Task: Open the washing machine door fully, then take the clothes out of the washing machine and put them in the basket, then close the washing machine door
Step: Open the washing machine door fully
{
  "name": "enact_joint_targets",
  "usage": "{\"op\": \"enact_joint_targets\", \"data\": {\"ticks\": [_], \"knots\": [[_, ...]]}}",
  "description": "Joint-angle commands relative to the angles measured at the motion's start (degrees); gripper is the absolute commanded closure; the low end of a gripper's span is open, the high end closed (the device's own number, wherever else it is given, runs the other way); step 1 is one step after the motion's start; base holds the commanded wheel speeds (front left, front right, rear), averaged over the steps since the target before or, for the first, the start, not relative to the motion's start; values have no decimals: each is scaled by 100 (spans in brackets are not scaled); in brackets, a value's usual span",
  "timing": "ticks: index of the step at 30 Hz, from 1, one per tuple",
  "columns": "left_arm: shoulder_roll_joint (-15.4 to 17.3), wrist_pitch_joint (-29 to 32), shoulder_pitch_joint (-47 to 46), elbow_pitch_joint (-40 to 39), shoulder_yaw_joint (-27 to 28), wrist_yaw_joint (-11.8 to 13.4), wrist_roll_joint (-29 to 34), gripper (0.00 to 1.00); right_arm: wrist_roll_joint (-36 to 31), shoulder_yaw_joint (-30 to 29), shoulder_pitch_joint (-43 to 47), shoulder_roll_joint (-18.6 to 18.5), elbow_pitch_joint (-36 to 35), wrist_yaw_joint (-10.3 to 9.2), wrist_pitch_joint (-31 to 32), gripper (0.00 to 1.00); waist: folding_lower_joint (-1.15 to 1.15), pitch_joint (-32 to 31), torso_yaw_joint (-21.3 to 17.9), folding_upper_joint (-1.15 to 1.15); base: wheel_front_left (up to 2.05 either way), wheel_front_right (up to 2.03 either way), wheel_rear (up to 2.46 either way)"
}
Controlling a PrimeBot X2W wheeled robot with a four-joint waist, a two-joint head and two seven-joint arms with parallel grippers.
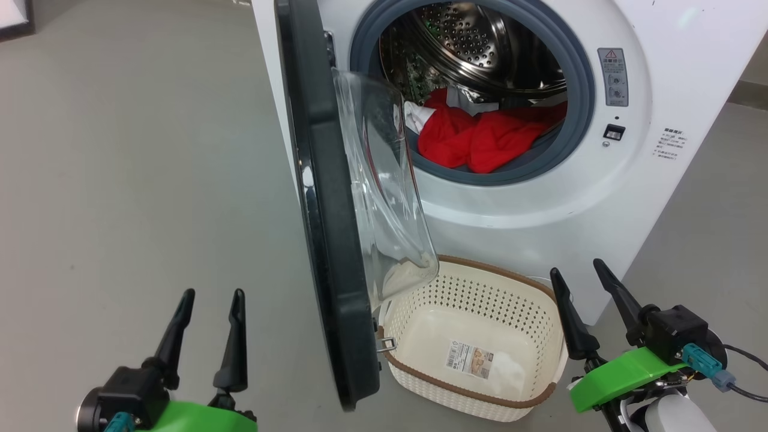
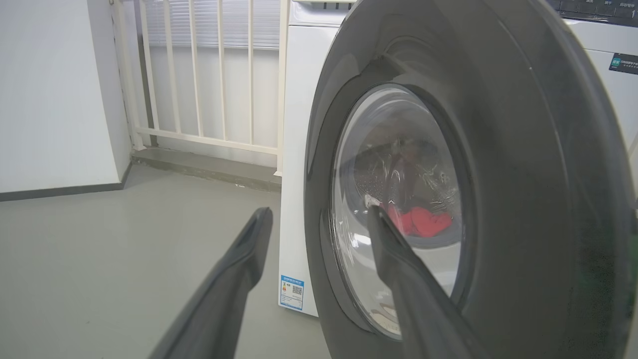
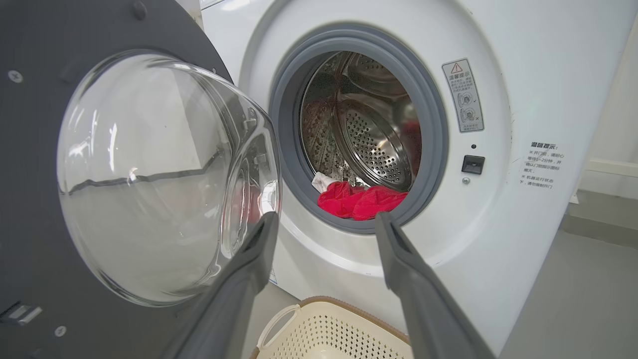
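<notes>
The white washing machine (image 1: 528,204) stands ahead with its black-framed door (image 1: 327,240) swung out edge-on toward me, glass bowl (image 1: 384,198) bulging to the right. Red clothes (image 1: 474,138) with a bit of white cloth lie at the drum's front lip. On the floor below the opening sits the cream basket (image 1: 474,342), holding nothing but its paper label. My left gripper (image 1: 210,300) is open, left of the door's outer face (image 2: 498,174). Beside the basket's right rim my right gripper (image 1: 579,276) is open too, facing the clothes (image 3: 361,199) and the basket (image 3: 329,331) below.
Grey floor (image 1: 120,180) stretches to the left of the door. A white railing (image 2: 199,75) and a white wall (image 2: 50,99) stand behind the machine's left side. The door's lower edge overhangs the basket's left rim.
</notes>
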Motion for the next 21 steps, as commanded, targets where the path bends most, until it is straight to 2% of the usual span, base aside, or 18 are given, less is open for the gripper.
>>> {"op": "enact_joint_targets", "data": {"ticks": [1,2,3,4,9,15,21], "knots": [[61,-29,-24,-120,191,45,28,0,77,153,-57,13,-133,36,-36,0,0,-4,-2,0,0,0,0],[61,-29,-25,-119,187,37,48,21,79,148,-53,14,-134,36,-36,0,0,-6,-5,0,0,0,0],[61,-29,-25,-112,181,27,64,84,84,144,-49,15,-131,36,-36,0,0,-9,-7,0,0,0,0],[61,-29,-30,-111,177,18,75,100,89,141,-45,16,-127,36,-36,0,0,-12,-9,0,0,0,0],[61,-29,-228,-536,188,34,236,100,99,137,-43,19,-93,36,-36,0,0,-10,-6,0,0,0,0],[61,-29,-723,-1477,169,20,488,100,92,175,-43,22,-37,36,-36,0,0,-41,-28,0,0,0,0],[61,-29,-1104,-2115,-252,-98,311,100,111,184,-11,24,-24,36,-36,0,0,-95,-62,0,0,0,0]]}}
